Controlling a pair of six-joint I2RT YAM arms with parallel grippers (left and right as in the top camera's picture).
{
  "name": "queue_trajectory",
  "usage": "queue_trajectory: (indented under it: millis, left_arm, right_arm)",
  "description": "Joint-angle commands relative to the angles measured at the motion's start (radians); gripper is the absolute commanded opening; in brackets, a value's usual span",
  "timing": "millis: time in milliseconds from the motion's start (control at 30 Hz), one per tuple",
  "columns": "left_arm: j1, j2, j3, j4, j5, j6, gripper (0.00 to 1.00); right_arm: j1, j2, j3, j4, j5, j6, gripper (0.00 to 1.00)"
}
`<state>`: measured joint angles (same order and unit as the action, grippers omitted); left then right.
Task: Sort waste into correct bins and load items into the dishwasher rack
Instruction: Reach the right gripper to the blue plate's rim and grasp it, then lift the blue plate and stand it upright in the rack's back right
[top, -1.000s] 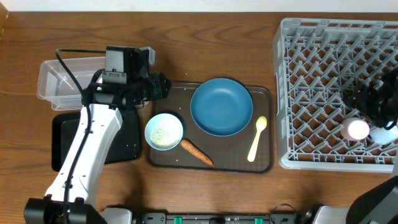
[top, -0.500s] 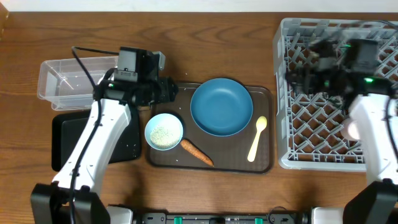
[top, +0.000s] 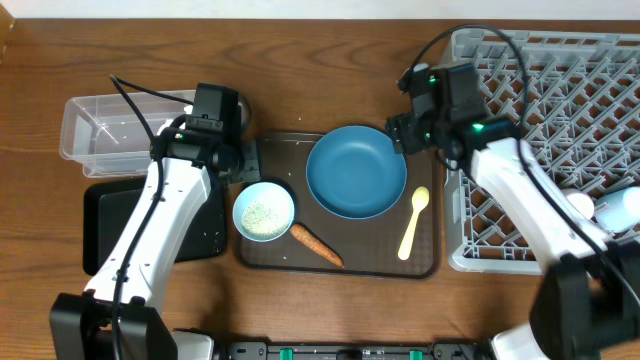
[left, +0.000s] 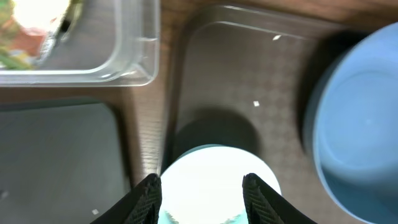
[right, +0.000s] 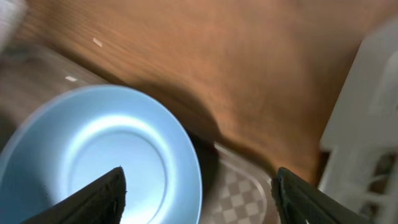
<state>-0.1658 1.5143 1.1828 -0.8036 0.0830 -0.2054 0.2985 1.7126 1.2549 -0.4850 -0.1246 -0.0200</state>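
My left gripper (top: 244, 163) (left: 202, 200) is open, its fingers in the air above the far rim of the light blue bowl (top: 265, 211) (left: 214, 183), which holds white rice and sits on the brown tray. My right gripper (top: 399, 132) (right: 205, 200) is open above the top right rim of the large blue plate (top: 356, 171) (right: 106, 162). An orange carrot (top: 316, 244) and a pale yellow spoon (top: 414, 222) lie on the tray. The clear tub (top: 108, 126) (left: 93, 53) holds blurred white and coloured scraps. The black tray (top: 150, 228) lies in front of it.
The brown serving tray (top: 420, 262) (left: 249, 81) carries the plate, bowl, carrot and spoon. The grey rack (top: 545, 120) (right: 373, 124) stands on the right, with a white cup (top: 579, 206) and a light blue cup (top: 620, 212) at its front right.
My right arm has swung left from inside the rack to the plate's top right rim. My left gripper has shifted slightly toward the bowl.
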Motion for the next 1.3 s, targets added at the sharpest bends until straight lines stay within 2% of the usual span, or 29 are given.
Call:
queue_trajectory:
  millis: [0,400,567,933,1267]
  left_arm:
    - [0.003,0.0,0.014,-0.006,-0.072,-0.003,0.45]
    - [0.003,0.0,0.014,-0.003,-0.072,-0.006,0.45]
    - [0.003,0.0,0.014,-0.003,-0.072,-0.006,0.45]
    - [0.003,0.0,0.014,-0.003,-0.072,-0.006,0.45]
    - [0.003,0.0,0.014,-0.002,-0.072,-0.006,0.45]
  right_arm:
    - [0.01,0.067,-0.004,0.0,0.069,0.104,0.71]
    - [0.031,0.182,-0.004,-0.015,0.064,0.121,0.51]
    - [0.045,0.206,-0.004,-0.051,0.065,0.121,0.49]
    - [0.047,0.21,-0.005,-0.047,0.065,0.121,0.01]
    - [0.024,0.151,0.075,-0.033,0.073,0.083,0.01]
